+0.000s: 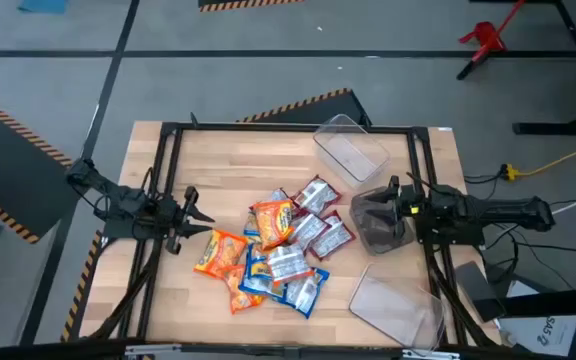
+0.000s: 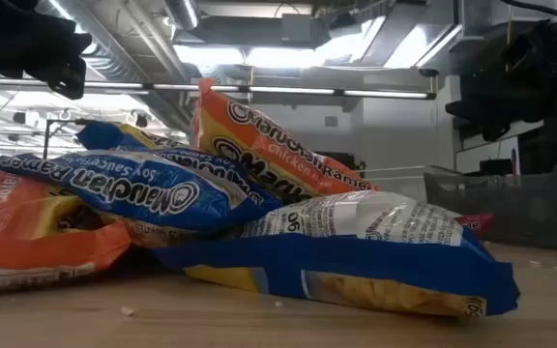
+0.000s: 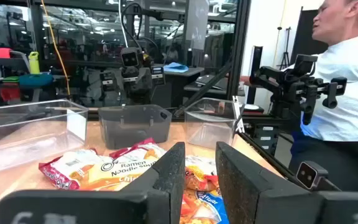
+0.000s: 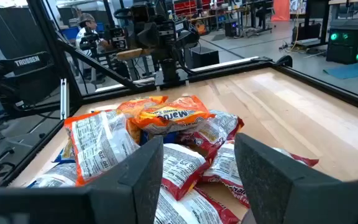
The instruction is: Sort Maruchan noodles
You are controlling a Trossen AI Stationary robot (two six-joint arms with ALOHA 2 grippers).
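The Maruchan noodles (image 1: 273,250) lie in one loose, overlapping heap on the wooden table (image 1: 218,160); no packet sits in any tub. All positions below are given relative to this heap, as seen from above.

Heap contents: an orange packet (image 1: 220,255) lies at its left edge, and a second orange packet (image 1: 273,221) rests on top near the middle. Blue and yellow packets (image 1: 298,290) occupy the lower edge. Red and white packets (image 1: 320,212) occupy the upper right part.

Left gripper (image 1: 200,218): just left of the heap, beside the orange packet at the edge, pointing toward it. Its fingers (image 3: 166,180) stand apart with a narrow gap, and nothing is between them.

Right gripper (image 1: 380,208): right of the heap, positioned over the dark grey tub (image 1: 378,222). Its fingers (image 4: 145,174) are parted by a moderate gap, and it holds nothing.

Containers: one clear tub (image 1: 350,148) stands above and to the right of the heap. Another clear tub (image 1: 396,305) stands below and to the right.

Beyond the table, in the left wrist view, a person in a white shirt (image 3: 344,81) is seated.
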